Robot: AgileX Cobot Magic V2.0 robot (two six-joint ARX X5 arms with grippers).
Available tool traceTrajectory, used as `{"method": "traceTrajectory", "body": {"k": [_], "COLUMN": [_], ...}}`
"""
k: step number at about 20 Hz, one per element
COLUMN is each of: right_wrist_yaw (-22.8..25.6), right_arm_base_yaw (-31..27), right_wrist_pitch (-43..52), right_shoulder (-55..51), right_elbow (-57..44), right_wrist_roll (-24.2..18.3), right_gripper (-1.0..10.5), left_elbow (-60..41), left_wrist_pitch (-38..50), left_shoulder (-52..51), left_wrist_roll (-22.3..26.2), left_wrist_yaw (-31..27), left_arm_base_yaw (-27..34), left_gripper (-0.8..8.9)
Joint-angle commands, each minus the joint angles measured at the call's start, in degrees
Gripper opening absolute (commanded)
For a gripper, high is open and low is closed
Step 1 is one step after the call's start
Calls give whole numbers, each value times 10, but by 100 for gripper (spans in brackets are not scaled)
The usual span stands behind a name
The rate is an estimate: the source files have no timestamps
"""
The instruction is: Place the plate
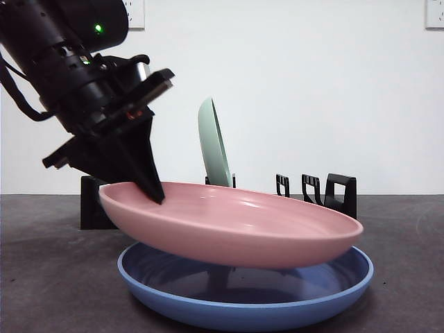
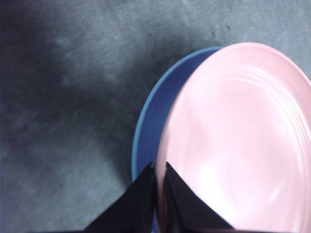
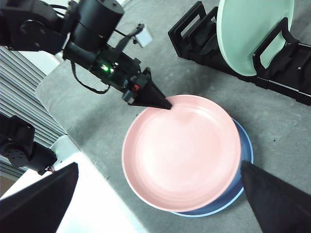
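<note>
My left gripper point(image 1: 154, 191) is shut on the rim of the pink plate point(image 1: 236, 229) and holds it tilted just above a blue plate point(image 1: 243, 305) that lies flat on the table. The left wrist view shows the two jaws pinching the pink plate's point(image 2: 243, 141) edge, with the blue plate point(image 2: 150, 121) peeking out beneath. Seen from above in the right wrist view, the pink plate point(image 3: 182, 150) covers most of the blue plate point(image 3: 245, 145). My right gripper point(image 3: 158, 167) hangs high over them, open and holding nothing.
A pale green plate point(image 1: 215, 146) stands upright in a black slotted rack point(image 1: 326, 191) behind the plates. Other rack slots point(image 3: 194, 24) stand beside it. The grey table's edge point(image 3: 73, 141) runs close to the left arm's side.
</note>
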Motion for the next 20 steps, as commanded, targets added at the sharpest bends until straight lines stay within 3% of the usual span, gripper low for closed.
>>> {"method": "traceTrajectory", "body": {"k": [1,14,20], "right_wrist_yaw": [1,0,0], "right_arm_base_yaw": [2,2,2], "right_wrist_pitch": [6,5,5], "right_shoulder": [4,4,4], "right_elbow": [3,3,3], "right_wrist_roll": [7,17,17], "right_gripper": [544,544,544], "left_elbow": [5,5,5], "left_wrist_pitch": [13,39,25], "left_shoulder": [14,19,19], "left_wrist_roll": [-3,-16,-17], "left_wrist_yaw": [-4,-51,-50], "left_arm_base_yaw": [-9,-37,-38], "left_gripper": [11,12,66]}}
